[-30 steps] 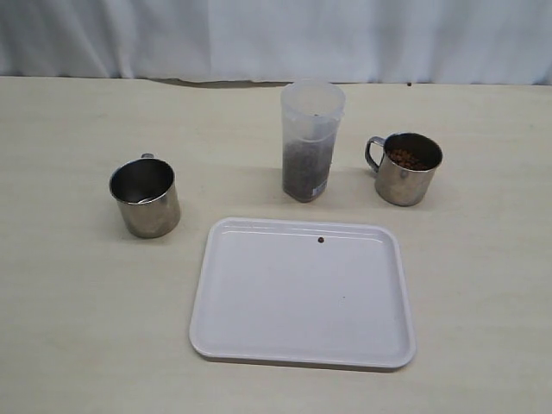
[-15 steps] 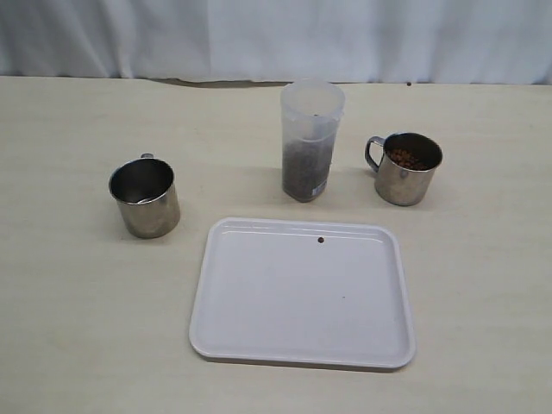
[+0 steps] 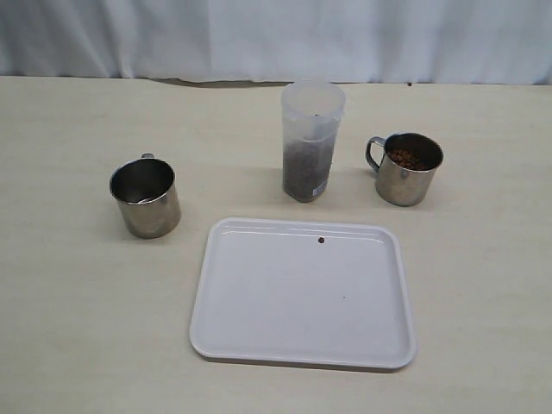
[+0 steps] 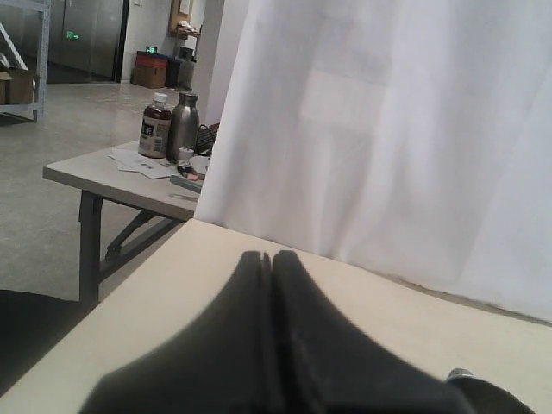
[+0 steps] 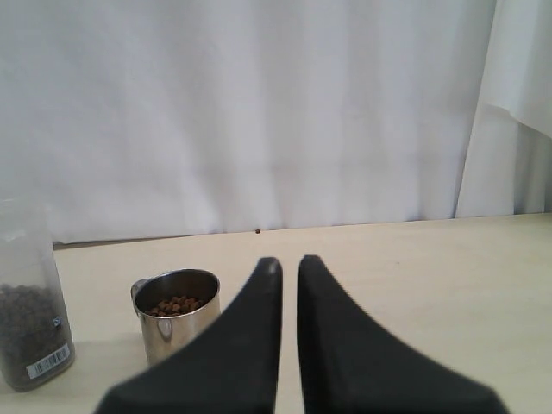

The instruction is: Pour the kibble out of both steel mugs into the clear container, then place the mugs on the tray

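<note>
In the exterior view the left steel mug [image 3: 145,197] stands empty, handle to the back. The right steel mug [image 3: 405,169] holds brown kibble [image 3: 407,159]. Between them stands the clear container [image 3: 310,141], about half full of kibble. The white tray [image 3: 302,293] lies in front, with one pellet [image 3: 320,241] on it. Neither gripper shows in that view. My left gripper [image 4: 272,254] is shut and empty above the table. My right gripper [image 5: 290,259] has a narrow gap and holds nothing, with the filled mug [image 5: 177,323] ahead and to one side.
A white curtain [image 3: 276,39] hangs behind the beige table [image 3: 69,302]. In the left wrist view a steel rim [image 4: 461,375] shows at the picture's edge, and a second table with bottles [image 4: 168,129] stands beyond the table's edge.
</note>
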Robot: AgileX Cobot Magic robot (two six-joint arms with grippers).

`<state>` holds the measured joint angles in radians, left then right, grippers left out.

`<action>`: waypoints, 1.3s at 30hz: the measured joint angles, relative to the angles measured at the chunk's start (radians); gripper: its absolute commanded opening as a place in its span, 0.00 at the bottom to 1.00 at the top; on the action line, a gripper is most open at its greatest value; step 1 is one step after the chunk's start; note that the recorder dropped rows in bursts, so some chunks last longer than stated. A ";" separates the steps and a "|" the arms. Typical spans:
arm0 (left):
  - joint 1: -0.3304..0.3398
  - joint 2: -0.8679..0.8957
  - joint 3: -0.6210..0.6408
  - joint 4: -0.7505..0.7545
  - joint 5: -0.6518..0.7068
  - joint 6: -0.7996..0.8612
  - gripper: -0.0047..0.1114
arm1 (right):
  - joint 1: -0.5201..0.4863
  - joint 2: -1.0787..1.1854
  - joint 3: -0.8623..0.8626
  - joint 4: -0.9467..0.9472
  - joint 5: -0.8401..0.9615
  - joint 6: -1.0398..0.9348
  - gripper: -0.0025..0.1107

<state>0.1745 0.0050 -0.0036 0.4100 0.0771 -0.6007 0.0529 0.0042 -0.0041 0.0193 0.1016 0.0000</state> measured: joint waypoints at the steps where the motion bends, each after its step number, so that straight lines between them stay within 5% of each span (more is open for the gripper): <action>1: 0.000 0.000 0.000 0.000 0.000 0.000 0.04 | 0.000 0.000 0.000 0.000 0.000 0.000 0.07; 18: -0.002 0.000 0.000 0.002 0.000 0.000 0.04 | 0.000 0.000 0.000 0.000 0.000 0.000 0.07; 25: -0.094 0.000 0.000 0.002 0.000 0.000 0.04 | 0.000 0.000 0.000 0.000 -0.045 0.000 0.07; 29: -0.152 0.000 0.000 0.002 0.000 0.000 0.04 | 0.000 0.000 0.000 0.231 -0.133 0.010 0.07; 39: -0.174 0.000 0.000 0.002 0.000 0.000 0.04 | 0.000 0.070 0.000 0.253 -0.318 0.034 0.07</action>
<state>0.0000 0.0050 -0.0036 0.4121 0.0771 -0.6007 0.0529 0.0740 -0.0041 0.2720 -0.2165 0.0336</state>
